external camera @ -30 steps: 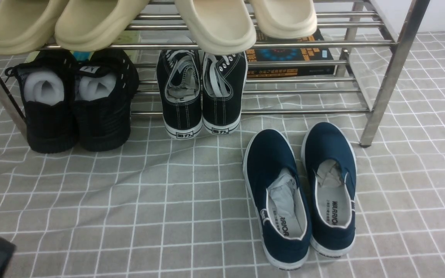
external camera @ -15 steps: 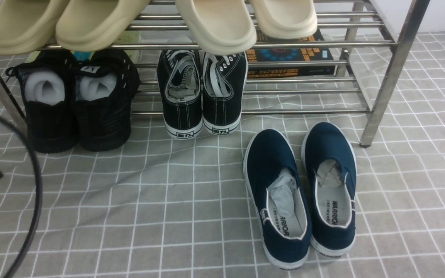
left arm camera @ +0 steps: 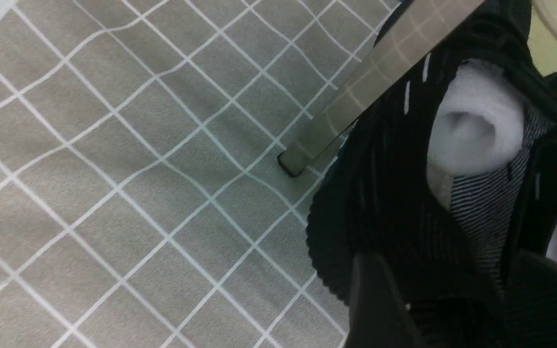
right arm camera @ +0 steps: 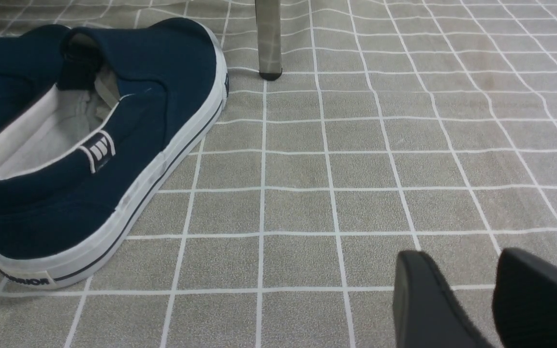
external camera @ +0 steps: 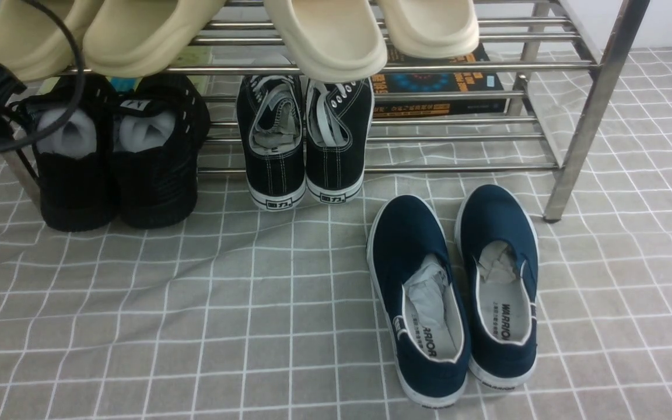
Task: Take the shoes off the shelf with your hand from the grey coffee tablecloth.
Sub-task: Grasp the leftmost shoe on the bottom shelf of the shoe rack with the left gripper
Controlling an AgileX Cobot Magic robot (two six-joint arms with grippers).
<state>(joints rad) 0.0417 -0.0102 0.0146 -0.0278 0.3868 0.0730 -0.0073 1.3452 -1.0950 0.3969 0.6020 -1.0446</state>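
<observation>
Raising the black left tool (left arm camera: 447,261) from low at the left edge up to the level of the lower tier, thick black cable (external camera: 81,70) arching across the beige foam slippers (external camera: 137,35). Holding its fingers (left arm camera: 375,299) spread wide, framing the heel of one all-black knit mesh sneaker in the wrist view. Leaving the all-black knit mesh sneakers (external camera: 117,169), stuffed with white paper, at the left end of the shiny steel-bar shelf (external camera: 590,116), heels poking out over the grey-beige white-gridded tablecloth (external camera: 254,291). Resting the black right tool (right arm camera: 457,270) slightly parted, cloth showing through the gap, near the navy white-rimmed slip-ons (external camera: 458,291).
</observation>
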